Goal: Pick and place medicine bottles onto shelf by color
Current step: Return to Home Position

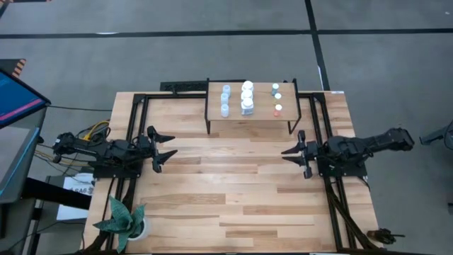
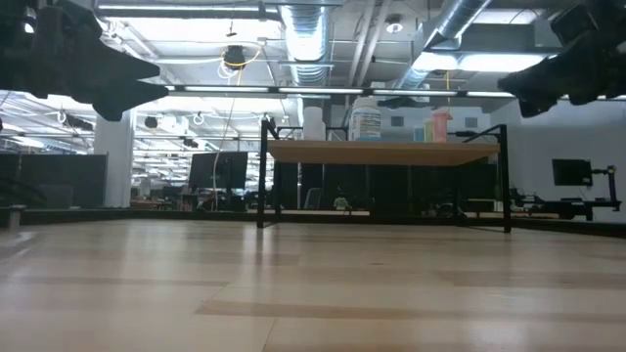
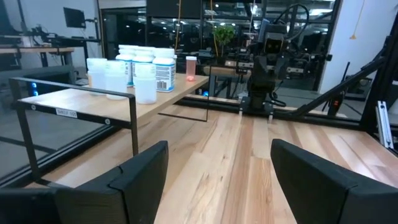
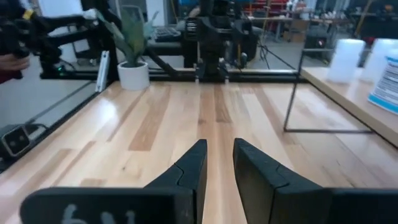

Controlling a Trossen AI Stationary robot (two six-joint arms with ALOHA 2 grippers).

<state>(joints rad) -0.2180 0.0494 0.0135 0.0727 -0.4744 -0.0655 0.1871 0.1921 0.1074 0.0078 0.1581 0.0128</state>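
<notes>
The shelf (image 1: pixel 248 122) stands at the table's far middle on thin black legs. On it stand the medicine bottles in three rows: pale-blue-capped ones (image 1: pixel 225 100) on the left, larger white ones (image 1: pixel 247 97) in the middle, and small coloured ones with white caps (image 1: pixel 277 100) on the right. They also show in the left wrist view (image 3: pixel 144 71). My left gripper (image 1: pixel 168 144) hovers open and empty over the table's left side. My right gripper (image 1: pixel 289 151) hovers over the right side, empty, with a narrow gap between its fingers (image 4: pixel 219 144). The two grippers face each other.
A potted plant in a white pot (image 1: pixel 127 223) stands at the table's near left corner. Black frame rails (image 1: pixel 134 134) run along both sides of the table. Bare tabletop (image 1: pixel 233 184) lies between the grippers and in front of the shelf.
</notes>
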